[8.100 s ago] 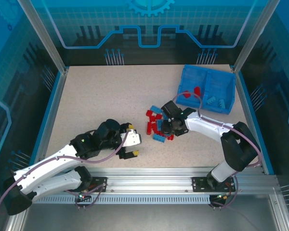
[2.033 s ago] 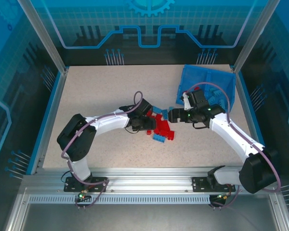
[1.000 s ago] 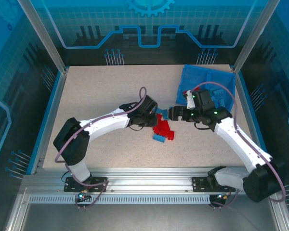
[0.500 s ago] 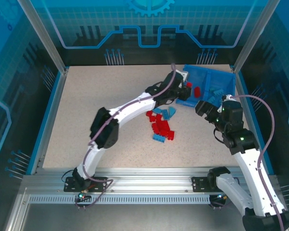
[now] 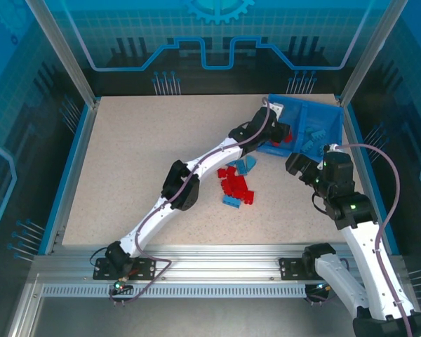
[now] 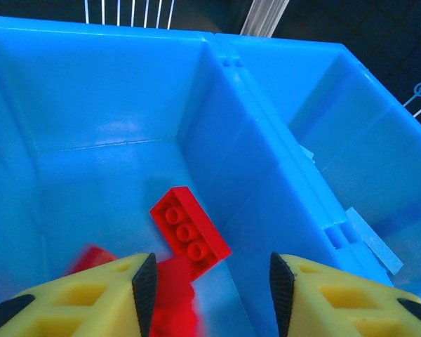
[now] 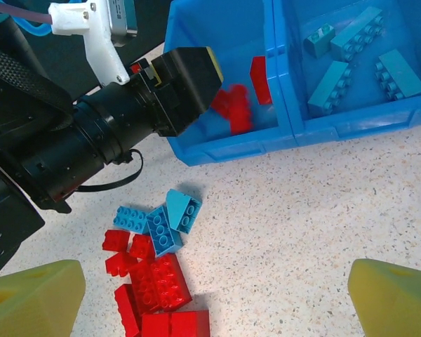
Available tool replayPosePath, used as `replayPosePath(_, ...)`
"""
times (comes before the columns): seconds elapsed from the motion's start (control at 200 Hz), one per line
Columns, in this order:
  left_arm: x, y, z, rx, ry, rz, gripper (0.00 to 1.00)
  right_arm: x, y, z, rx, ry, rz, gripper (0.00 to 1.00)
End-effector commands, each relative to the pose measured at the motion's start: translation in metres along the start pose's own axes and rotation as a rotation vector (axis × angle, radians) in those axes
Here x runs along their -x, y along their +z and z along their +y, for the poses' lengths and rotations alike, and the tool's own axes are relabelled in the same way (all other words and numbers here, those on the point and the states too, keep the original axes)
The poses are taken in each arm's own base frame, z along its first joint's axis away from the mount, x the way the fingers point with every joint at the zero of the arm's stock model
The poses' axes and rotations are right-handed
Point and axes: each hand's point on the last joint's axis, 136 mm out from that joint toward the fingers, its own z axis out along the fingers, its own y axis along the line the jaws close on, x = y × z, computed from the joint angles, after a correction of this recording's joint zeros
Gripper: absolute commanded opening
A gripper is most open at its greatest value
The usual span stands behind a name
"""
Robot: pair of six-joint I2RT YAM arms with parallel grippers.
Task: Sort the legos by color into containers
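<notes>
Left gripper: held over the tray's left compartment; the yellow pads are parted and nothing is clamped between them. A blurred red shape is seen just below.
Red brick: lying in that compartment, hollow underside showing. Its long axis is set diagonally, and its lower end is pointed toward the middle wall.
Light blue bricks: scattered in the right compartment, pointed several ways.
Tray material: translucent blue plastic, smooth and glossy, rectangular.
Right gripper: spread wide and empty, hung above the table.
Loose pile: red and blue studded bricks, bunched on the speckled beige surface just in front of the tray.
</notes>
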Motion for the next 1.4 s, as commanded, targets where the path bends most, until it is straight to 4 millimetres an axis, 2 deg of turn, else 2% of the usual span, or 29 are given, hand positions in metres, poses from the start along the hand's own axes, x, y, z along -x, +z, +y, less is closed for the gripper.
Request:
replayPosePath(0.0,0.059,-0.023,-0.02,-0.037,0.029,-0.145,0.5,-0.001,-0.002,-0.003,-0.006,0.017,0.0,0.98)
replayPosePath(0.06,0.066,-0.032,-0.024,-0.045,0.028,-0.138,0.5,0.0,-0.001,-0.002,-0.004,0.014,0.001,0.98)
replayPosePath(0.165,0.087,-0.066,-0.042,-0.083,0.024,-0.14,0.48,-0.003,0.002,-0.003,-0.008,-0.009,0.018,0.98)
replayPosePath(0.19,0.083,-0.071,-0.043,-0.088,0.022,-0.129,0.48,-0.005,0.003,-0.003,-0.008,-0.016,0.026,0.98)
replayPosePath(0.215,0.091,-0.084,-0.048,-0.107,0.024,-0.144,0.48,-0.006,0.005,-0.003,-0.005,-0.024,0.035,0.98)
replayPosePath(0.25,0.086,-0.095,-0.05,-0.124,0.024,-0.146,0.48,-0.01,0.007,0.0,0.008,-0.04,0.054,0.98)
replayPosePath(0.3,0.092,-0.124,-0.055,-0.151,0.028,-0.178,0.48,-0.017,0.012,0.002,0.026,-0.061,0.09,0.98)
replayPosePath(0.425,0.087,-0.194,-0.058,-0.178,0.057,-0.215,0.48,-0.041,0.029,0.019,0.099,-0.129,0.23,0.95)
replayPosePath(0.53,0.064,-0.246,-0.054,-0.172,0.136,-0.207,0.48,-0.072,0.047,0.036,0.125,-0.232,0.365,0.94)
replayPosePath(0.615,0.036,-0.282,-0.051,-0.163,0.24,-0.181,0.49,-0.105,0.063,0.046,0.128,-0.318,0.479,0.94)
replayPosePath(0.71,-0.003,-0.311,-0.046,-0.157,0.345,-0.121,0.52,-0.137,0.081,0.056,0.15,-0.343,0.582,0.93)
replayPosePath(0.855,-0.051,-0.351,-0.041,-0.2,0.476,-0.064,0.61,-0.178,0.102,0.056,0.157,-0.354,0.686,0.87)
replayPosePath(0.975,-0.092,-0.381,-0.046,-0.313,0.628,-0.032,0.76,-0.204,0.112,0.055,0.158,-0.353,0.76,0.79)
replayPosePath(1.086,-0.111,-0.396,-0.038,-0.318,0.709,-0.014,0.86,-0.219,0.119,0.051,0.147,-0.34,0.798,0.71)
replayPosePath(1.211,-0.118,-0.401,-0.035,-0.323,0.762,-0.02,0.89,-0.227,0.125,0.036,0.081,-0.334,0.804,0.62)
replayPosePath(1.396,-0.117,-0.395,-0.04,-0.347,0.767,-0.037,0.93,-0.234,0.129,0.015,-0.006,-0.36,0.811,0.55)
